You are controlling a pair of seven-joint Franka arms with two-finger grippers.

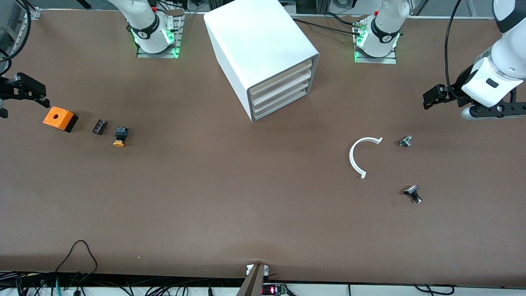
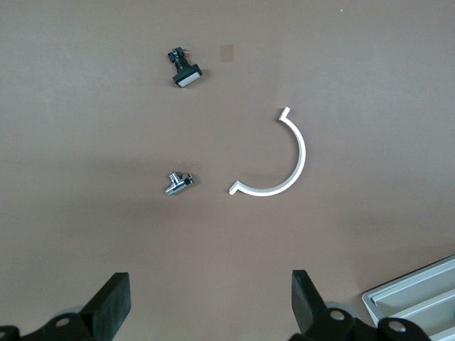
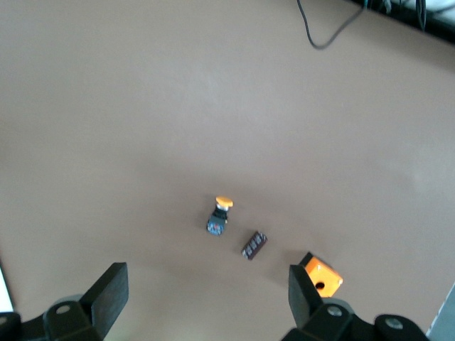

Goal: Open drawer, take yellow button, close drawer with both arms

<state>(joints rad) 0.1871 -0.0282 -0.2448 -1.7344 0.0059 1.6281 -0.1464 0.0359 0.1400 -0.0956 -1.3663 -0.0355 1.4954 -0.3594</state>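
Button (image 1: 120, 137), orange cap on dark body, lies on its side on the table (image 1: 230, 197) toward the right arm's end, cap pointing at the front camera. Just beside it, further toward that end, a small black part (image 1: 100, 126); past that, an orange box with a hole (image 1: 60, 119).

Right gripper (image 1: 28, 91) hangs in the air at the table's edge, over the spot just above the orange box, well apart from the button. Right wrist view shows its fingers (image 3: 106, 295) spread wide with nothing between them; the button (image 3: 220, 216) lies out ahead of the gap on bare table.

Drawer (image 1: 281, 74), top of three in the white cabinet (image 1: 259, 45), sits flush with the two below it. Cabinet stands mid-table, between the two arm bases, well apart from the button.

Left gripper (image 1: 437, 98) hovers near the left arm's end of the table, empty, fingers (image 2: 110, 307) parted. Under and ahead of it: a white curved strip (image 1: 359, 155), a small metal fitting (image 1: 405, 141), and a black-and-metal part (image 1: 413, 193) nearer the front camera. A corner of the cabinet's drawers (image 2: 416, 302) shows in the left wrist view.
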